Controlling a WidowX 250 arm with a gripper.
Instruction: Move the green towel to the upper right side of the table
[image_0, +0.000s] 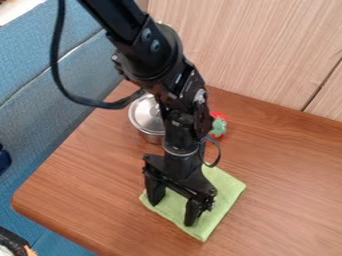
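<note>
Over the green towel (226, 188) on the lower middle of the table (87, 195), the black hand (175, 204) hangs with its two fingers spread wide and nothing held between them. Whether the tips touch the cloth, I cannot tell. The likeliest failure is a poor pinch: the towel lies nearly flat, so closing fingers could skim across the weave and come up with nothing if they sit too high. Set too low, they might press hard on the wood. A shallow grip could let the cloth slip out on the way to the upper right, or drag it so that it arrives bunched or folded.

The arm is a second worry. It leans in from the top, across the lidded metal pot (143, 116) and the red and green toy (218, 126), both just beyond the towel; a low sweep could knock the toy aside or jar the pot. The looping black cable (56, 55) might catch the pot's lid as well.

The table has reddish-brown wood grain and a rounded corner at lower left. Along its left side runs blue seamed upholstery (37, 125), and behind its far edge stands a pale wood-grain panel (247, 47) with a dark vertical joint toward the right.
</note>
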